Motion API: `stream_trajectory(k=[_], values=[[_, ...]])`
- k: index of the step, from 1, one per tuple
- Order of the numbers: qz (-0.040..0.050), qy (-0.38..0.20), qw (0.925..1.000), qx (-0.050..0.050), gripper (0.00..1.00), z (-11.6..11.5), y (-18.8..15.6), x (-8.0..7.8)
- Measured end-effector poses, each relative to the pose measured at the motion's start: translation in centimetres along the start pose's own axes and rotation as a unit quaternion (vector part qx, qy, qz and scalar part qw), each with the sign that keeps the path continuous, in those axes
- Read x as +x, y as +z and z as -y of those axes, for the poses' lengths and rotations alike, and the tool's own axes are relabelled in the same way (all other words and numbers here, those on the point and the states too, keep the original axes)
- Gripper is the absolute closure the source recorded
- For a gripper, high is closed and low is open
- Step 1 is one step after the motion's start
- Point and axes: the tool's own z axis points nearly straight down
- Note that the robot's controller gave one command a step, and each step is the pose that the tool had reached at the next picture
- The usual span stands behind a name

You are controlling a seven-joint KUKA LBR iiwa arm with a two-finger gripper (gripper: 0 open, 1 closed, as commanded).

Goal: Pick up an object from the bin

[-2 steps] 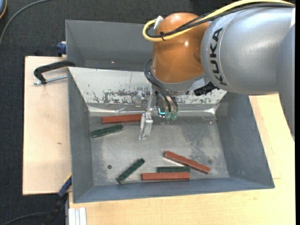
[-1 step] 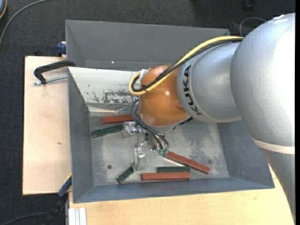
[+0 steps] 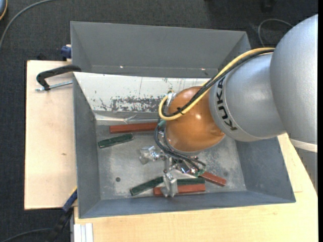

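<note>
Low by the bin's near wall, the claw (image 3: 170, 184) points down beneath the orange wrist cover (image 3: 194, 127); whether it is wide or narrow I cannot tell, and nothing can be seen held in it. Its tip meets the left end of a flat red strip (image 3: 187, 188), long and narrow, lying along the foot of that wall and reaching right from the claw. A dark green strip (image 3: 145, 187) of like shape slants away to the left, its near end just beside the claw. A red-and-green strip (image 3: 214, 179) lies near on the right. Well apart, toward the far wall, lie another green strip (image 3: 115, 141) and a red-brown strip (image 3: 132, 128). The grey metal bin (image 3: 83, 150) has a scuffed, pale-dusted bottom; dark carpet floor (image 3: 151, 4) lies beyond.
</note>
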Motion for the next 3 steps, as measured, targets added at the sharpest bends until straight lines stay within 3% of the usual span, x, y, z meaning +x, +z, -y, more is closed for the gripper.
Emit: stream_trajectory(k=[1,2,3], values=[[0.0016,0.0,1.0,0.0,1.0,-0.1,0.0,-0.1],[0.0088,-0.097,0.9952,0.002,1.0,-2.1,-12.5,-2.6],[0.0073,-0.078,0.997,0.002,1.0,-0.7,-16.3,-2.4]])
